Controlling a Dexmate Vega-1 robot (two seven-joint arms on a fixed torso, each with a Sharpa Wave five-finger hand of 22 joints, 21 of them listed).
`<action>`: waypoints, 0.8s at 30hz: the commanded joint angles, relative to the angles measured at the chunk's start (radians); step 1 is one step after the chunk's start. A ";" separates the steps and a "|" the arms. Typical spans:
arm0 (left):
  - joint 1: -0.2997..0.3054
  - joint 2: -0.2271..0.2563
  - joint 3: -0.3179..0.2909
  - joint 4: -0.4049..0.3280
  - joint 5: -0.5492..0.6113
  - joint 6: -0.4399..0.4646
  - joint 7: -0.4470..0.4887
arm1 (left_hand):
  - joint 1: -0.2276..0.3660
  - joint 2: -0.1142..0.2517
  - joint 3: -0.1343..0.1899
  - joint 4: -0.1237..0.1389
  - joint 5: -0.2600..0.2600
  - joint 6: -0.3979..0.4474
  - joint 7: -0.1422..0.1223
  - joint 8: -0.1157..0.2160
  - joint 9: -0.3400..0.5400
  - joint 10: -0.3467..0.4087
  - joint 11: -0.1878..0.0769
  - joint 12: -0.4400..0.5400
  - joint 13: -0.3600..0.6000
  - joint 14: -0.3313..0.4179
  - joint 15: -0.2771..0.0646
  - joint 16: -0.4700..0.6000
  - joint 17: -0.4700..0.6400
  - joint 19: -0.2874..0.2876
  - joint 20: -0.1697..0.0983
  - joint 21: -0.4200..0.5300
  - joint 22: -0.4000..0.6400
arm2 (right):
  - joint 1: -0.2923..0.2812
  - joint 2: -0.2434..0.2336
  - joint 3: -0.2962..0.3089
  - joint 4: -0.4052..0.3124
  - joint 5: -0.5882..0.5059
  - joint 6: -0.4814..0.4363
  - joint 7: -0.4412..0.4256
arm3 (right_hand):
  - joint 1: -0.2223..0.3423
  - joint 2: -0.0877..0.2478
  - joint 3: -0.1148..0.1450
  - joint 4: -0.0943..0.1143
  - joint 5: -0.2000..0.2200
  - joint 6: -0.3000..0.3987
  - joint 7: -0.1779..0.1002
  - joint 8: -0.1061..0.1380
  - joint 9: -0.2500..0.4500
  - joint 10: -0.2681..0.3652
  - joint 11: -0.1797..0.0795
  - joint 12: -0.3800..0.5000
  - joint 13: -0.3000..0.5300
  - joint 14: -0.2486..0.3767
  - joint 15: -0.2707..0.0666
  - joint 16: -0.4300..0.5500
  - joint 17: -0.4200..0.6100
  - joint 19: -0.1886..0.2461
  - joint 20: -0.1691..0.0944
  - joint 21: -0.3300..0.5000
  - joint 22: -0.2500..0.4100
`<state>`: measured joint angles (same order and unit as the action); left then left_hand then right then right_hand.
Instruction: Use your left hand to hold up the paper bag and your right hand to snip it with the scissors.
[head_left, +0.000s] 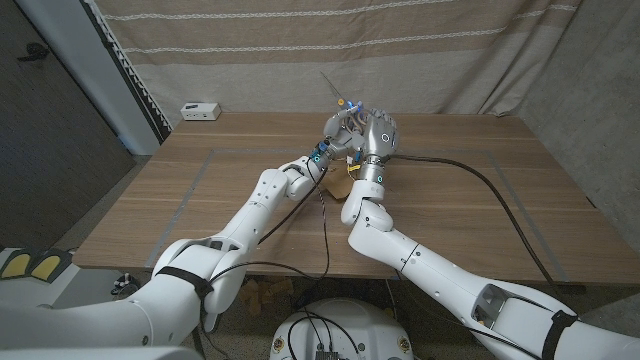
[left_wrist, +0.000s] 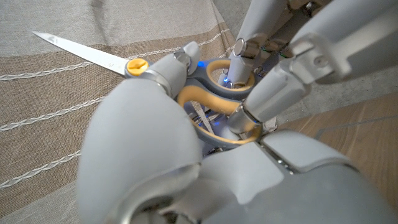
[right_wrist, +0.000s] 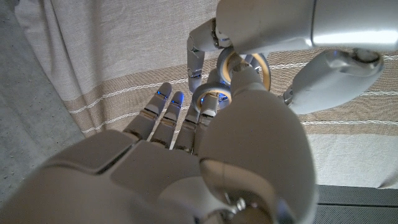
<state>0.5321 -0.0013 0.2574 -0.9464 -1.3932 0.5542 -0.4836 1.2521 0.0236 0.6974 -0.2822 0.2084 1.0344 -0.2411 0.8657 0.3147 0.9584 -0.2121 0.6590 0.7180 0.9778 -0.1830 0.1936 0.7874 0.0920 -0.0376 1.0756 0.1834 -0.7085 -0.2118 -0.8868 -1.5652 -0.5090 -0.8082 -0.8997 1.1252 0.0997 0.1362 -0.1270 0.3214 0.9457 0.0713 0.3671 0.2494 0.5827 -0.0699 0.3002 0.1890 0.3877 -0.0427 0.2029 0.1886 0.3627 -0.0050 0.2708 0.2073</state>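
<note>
Both hands meet raised over the middle of the wooden table (head_left: 200, 200). The scissors (head_left: 343, 103) have yellow-and-grey handles and a yellow pivot, and their blade points up and away. My left hand (head_left: 338, 130) grips the scissors (left_wrist: 134, 65) near the pivot. My right hand (head_left: 380, 135) has two fingers (left_wrist: 249, 37) through the handle loops (right_wrist: 242, 62); its other fingers (right_wrist: 163, 106) stay stretched out. A brown paper bag (head_left: 344, 184) lies on the table under the hands, mostly hidden by the arms.
A small white device (head_left: 200, 110) sits at the table's far left corner. A black cable (head_left: 500, 195) runs across the right half of the table. A striped curtain (head_left: 300, 40) hangs behind the table.
</note>
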 joint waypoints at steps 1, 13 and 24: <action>-0.020 -0.014 0.041 0.051 0.009 0.058 -0.178 | 0.076 0.021 0.057 0.097 0.007 0.144 0.152 0.057 0.239 -0.006 -0.001 -0.050 -0.080 0.034 -0.055 -0.011 -0.054 -0.017 -0.108 0.019 0.001 | 0.002 -0.001 0.005 0.006 0.007 0.011 -0.007 | 0.021 0.034 0.004 0.005 -0.007 0.110 -0.028 0.014 0.008 0.026 -0.024 -0.002 0.005 0.002 -0.087 -0.006 0.002 -0.006 -0.002 0.003 0.002; -0.041 -0.023 0.057 0.105 0.056 0.021 -0.301 | -0.161 -0.187 0.242 0.110 -0.028 -0.136 0.031 -0.101 -0.063 -0.189 0.002 -0.340 -0.242 -0.267 -0.052 0.007 -0.355 0.073 -0.133 -0.238 -0.009 | 0.005 0.002 0.010 0.013 0.015 0.016 -0.012 | 0.020 0.035 0.009 0.004 -0.020 0.103 -0.028 0.022 0.020 0.024 -0.022 -0.006 0.006 0.003 -0.089 -0.009 0.001 -0.007 -0.005 0.003 0.003; -0.075 -0.043 0.058 0.193 0.107 -0.046 -0.443 | -0.503 -0.216 0.157 0.112 0.001 -0.452 0.021 -0.397 -0.113 -0.432 -0.002 -0.459 -0.286 -0.591 -0.026 0.002 -0.546 0.070 -0.085 -0.507 -0.006 | 0.011 0.007 0.016 0.021 0.020 0.014 -0.023 | 0.022 0.037 0.011 0.003 -0.028 0.098 -0.026 0.027 0.029 0.025 -0.021 -0.008 0.007 0.004 -0.091 -0.008 0.001 -0.009 -0.005 0.004 0.003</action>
<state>0.4971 -0.0216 0.2923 -0.8503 -1.3279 0.5726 -0.6485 0.8024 -0.1892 0.8882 -0.1712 0.1969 0.6142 -0.2186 0.5093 0.1990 0.5736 -0.2283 0.2067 0.4468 0.4300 -0.0483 0.2031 0.2606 0.1609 -0.0412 0.6002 0.1754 -0.7022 -0.2102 -0.8691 -1.5493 -0.4950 -0.7978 -0.9086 1.1367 0.1298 0.1400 -0.1238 0.2921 1.0010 0.0897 0.3854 0.2674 0.5786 -0.0659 0.2875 0.1953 0.3876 -0.0429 0.1942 0.1864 0.3571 -0.0107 0.2709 0.2070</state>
